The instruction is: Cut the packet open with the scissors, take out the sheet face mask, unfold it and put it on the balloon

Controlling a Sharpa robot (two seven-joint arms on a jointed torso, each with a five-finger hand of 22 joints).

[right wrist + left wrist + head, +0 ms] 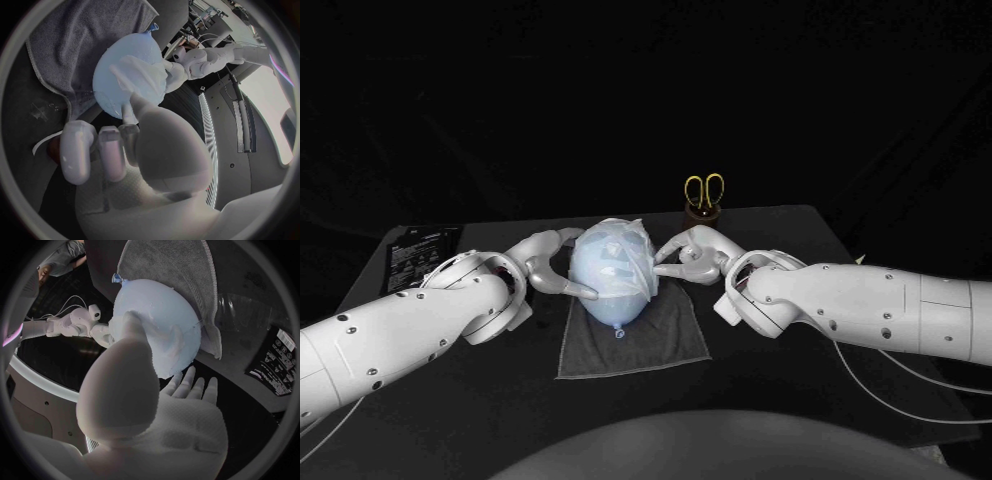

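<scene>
Sheet face mask (629, 245) lies draped, pale and wrinkled, over the light-blue balloon (610, 295). The balloon rests on its side on a grey towel (639, 345) at the middle of the black desk (776, 400), its knot pointing toward the robot. We see the left hand (548, 262) clasping the balloon from one flank, thumb pressed on the covered surface and the other fingers reaching round its far side. The right hand (692, 258) meets the opposite flank, one finger reaching to the mask's edge and the rest curled in. Whether it pinches the sheet or merely presses it we cannot tell.

We judge the task to be in its last step, the fitting and smoothing of the mask. The next move, as we read it, calls for light strokes that flatten the folds without rolling the balloon off the towel.

Behind, the yellow-handled scissors (705, 188) stand in a brown holder (704, 214), and the dark packet (423, 255) lies at the desk's far left corner.

Hidden from us are the balloon's underside, how far the mask wraps round it, and whether its openings sit straight. The packet's cut edge is too small to make out.
</scene>
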